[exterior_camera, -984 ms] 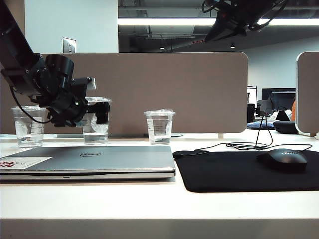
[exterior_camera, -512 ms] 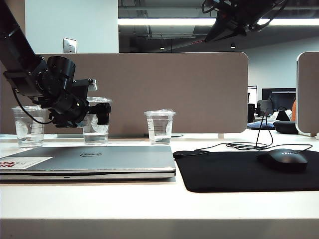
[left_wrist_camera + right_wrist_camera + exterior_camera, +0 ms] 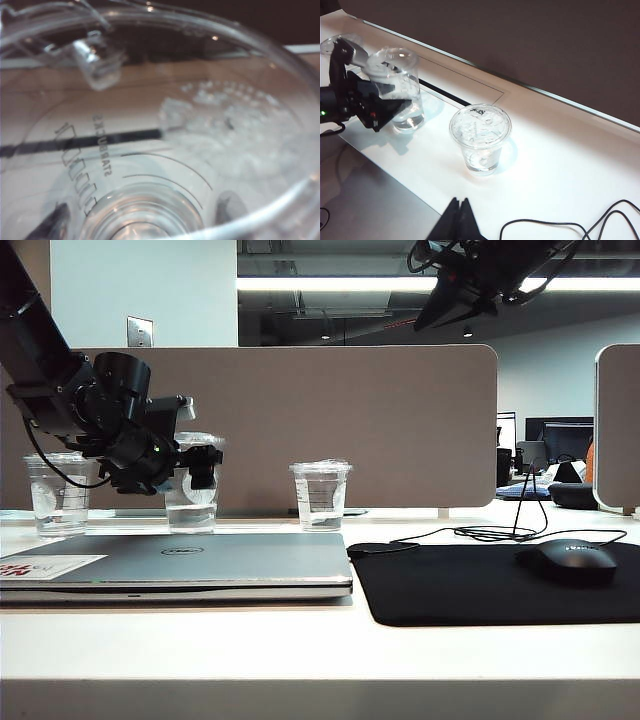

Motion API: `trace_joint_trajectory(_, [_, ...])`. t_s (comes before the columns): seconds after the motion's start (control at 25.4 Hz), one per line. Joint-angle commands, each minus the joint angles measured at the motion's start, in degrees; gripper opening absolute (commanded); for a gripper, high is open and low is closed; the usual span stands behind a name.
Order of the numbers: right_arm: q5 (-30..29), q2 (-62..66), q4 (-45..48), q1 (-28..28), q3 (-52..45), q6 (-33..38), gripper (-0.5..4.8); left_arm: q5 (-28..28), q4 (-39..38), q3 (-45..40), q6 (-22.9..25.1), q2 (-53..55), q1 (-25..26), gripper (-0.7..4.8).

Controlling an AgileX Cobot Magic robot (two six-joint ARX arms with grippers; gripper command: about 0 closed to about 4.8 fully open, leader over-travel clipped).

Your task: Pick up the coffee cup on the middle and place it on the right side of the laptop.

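Note:
The coffee cup (image 3: 190, 502), tall and clear with a flat lid, stands behind the closed silver laptop (image 3: 200, 560). My left gripper (image 3: 197, 468) reaches in level, with its jaws shut on the cup's upper half. The cup (image 3: 150, 150) fills the left wrist view; both dark fingers (image 3: 52, 225) show through its wall either side of the base. In the right wrist view the cup (image 3: 402, 95) has a blurred top. My right gripper (image 3: 459, 202) is shut and empty, hanging high above the table near the smaller cup.
A shorter clear cup (image 3: 58, 495) stands to the left, the smallest cup (image 3: 320, 495) to the right. Right of the laptop lie a black mouse pad (image 3: 480, 585), a mouse (image 3: 565, 560) and a cable (image 3: 480, 533). A brown partition (image 3: 330, 420) runs along the back.
My left gripper has crept a little toward the coffee cup and its jaws have narrowed onto it. The right arm overhead has barely shifted.

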Motion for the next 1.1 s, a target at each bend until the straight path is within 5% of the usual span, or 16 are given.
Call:
trace_joint_trajectory(0.04, [0.2,-0.3,1.0,0.0,0.4,-1.2,-0.04,3.0,2.2,0.5,-0.2,-1.2,0.0,3.63])
trace_joint_trajectory(0.24, [3.4,-1.8,1.0,-0.6,0.4,-5.1,-0.04,10.2,-4.0,0.5,-0.1,-5.2,-0.5,3.63])
trace_joint_trajectory(0.55, [3.3,-10.2,0.8,-6.1,0.4,-4.8,-0.04,12.6,-21.3,0.4,1.6,-22.3,-6.4,3.62])
trace_joint_trajectory(0.87, [8.3,-19.3,-4.0,-7.2,0.4,-4.8,-0.04,8.0,-21.5,0.2,-1.7,-28.7,-23.2,3.61])
trace_joint_trajectory(1.1, [10.7,-24.3,-11.5,-7.6,0.3,-4.9,-0.04,-3.8,-2.5,-16.1,-6.2,-27.6,-35.7,3.61])
